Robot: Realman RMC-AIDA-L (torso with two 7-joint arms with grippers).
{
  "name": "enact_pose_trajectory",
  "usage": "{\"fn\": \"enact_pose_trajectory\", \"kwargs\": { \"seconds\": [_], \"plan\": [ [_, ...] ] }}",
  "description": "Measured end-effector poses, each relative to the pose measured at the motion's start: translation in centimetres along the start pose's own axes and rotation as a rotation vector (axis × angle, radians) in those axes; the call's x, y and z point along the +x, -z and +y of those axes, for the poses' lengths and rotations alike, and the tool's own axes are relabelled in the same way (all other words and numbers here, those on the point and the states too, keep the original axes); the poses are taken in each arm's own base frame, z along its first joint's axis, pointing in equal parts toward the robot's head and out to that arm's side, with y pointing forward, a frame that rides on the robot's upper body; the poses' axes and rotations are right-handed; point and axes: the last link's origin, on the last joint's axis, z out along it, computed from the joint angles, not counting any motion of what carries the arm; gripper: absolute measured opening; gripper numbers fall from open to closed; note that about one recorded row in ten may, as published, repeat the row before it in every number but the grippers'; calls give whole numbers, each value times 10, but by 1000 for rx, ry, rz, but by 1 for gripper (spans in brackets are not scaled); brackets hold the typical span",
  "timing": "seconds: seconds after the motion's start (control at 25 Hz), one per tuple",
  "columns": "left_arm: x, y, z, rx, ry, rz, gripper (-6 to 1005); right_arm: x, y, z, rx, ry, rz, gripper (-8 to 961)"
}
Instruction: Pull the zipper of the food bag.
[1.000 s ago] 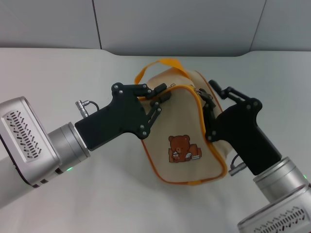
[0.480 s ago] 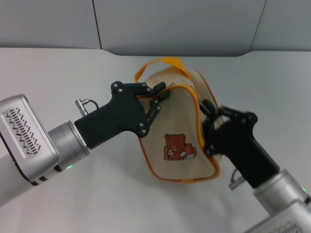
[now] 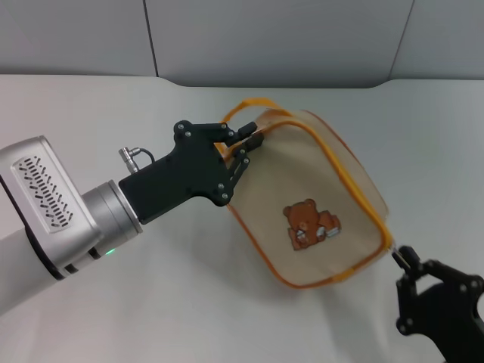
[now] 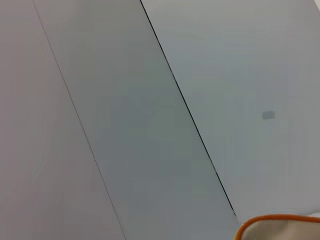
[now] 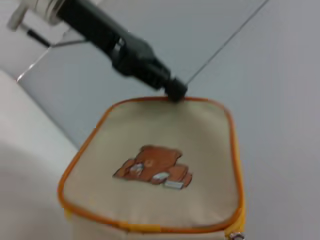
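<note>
The food bag (image 3: 318,189), beige with orange piping and a brown bear print, lies tilted on the white table. My left gripper (image 3: 244,144) is shut on its far left corner, by the orange loop strap (image 3: 240,107). The zipper (image 3: 355,187) runs along the bag's right edge to the near right corner. My right gripper (image 3: 407,261) is at that corner, shut on the tiny pull tab, with the bag drawn taut toward it. The right wrist view shows the bag (image 5: 165,150), the silvery pull tab (image 5: 235,235) and the left gripper (image 5: 175,92) at the far edge.
The white table (image 3: 113,106) runs back to a grey panelled wall (image 3: 272,38). The left wrist view shows wall panels and an orange-edged bit of the bag (image 4: 280,227).
My right gripper has moved along the bag's right edge down to its near right corner. The bag has swung and stretched toward it. My left gripper has kept its hold.
</note>
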Motion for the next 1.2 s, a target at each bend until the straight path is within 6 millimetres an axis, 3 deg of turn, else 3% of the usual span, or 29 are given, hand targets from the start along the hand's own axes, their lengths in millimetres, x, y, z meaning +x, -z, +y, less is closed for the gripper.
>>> {"fn": "enact_pose_trajectory", "kwargs": {
  "seconds": [0.28, 0.52, 0.56, 0.64, 0.76, 0.8, 0.88, 0.92, 0.96, 1.0, 1.08, 1.12, 1.2],
  "plan": [
    [-1, 3, 1, 7, 3, -4, 60, -7, 2, -11, 65, -69, -63, 74],
    [-6, 28, 6, 83, 51, -14, 26, -24, -8, -32, 115, -325, -254, 95],
    [-6, 34, 8, 90, 73, -8, 17, -24, -8, -32, 115, -325, -254, 173],
    [-5, 46, 10, 82, 118, -1, -2, -22, -18, -38, 20, -486, -328, 328],
    [-7, 62, 9, 55, 218, -17, -1, -16, -26, -45, -74, -595, -358, 433],
    [-8, 72, 9, 29, 305, -44, -1, -7, -35, -57, -193, -725, -368, 468],
    [-9, 77, 10, 0, 336, -62, 17, -1, -42, -66, -278, -797, -365, 538],
    [-9, 85, 14, -75, 377, -99, 35, 5, -54, -81, -436, -891, -338, 575],
    [-9, 85, 14, -75, 377, -99, 53, 5, -54, -81, -436, -891, -338, 611],
    [-8, 88, 16, -112, 387, -114, 71, 5, -64, -91, -576, -927, -310, 648],
    [-6, 95, 21, -183, 395, -137, 107, 3, -68, -94, -654, -935, -296, 720],
    [-4, 102, 26, -246, 397, -156, 150, -1, -74, -98, -790, -922, -278, 757],
    [-3, 105, 28, -271, 402, -165, 237, -4, -77, -98, -867, -911, -268, 775]
  ]
}}
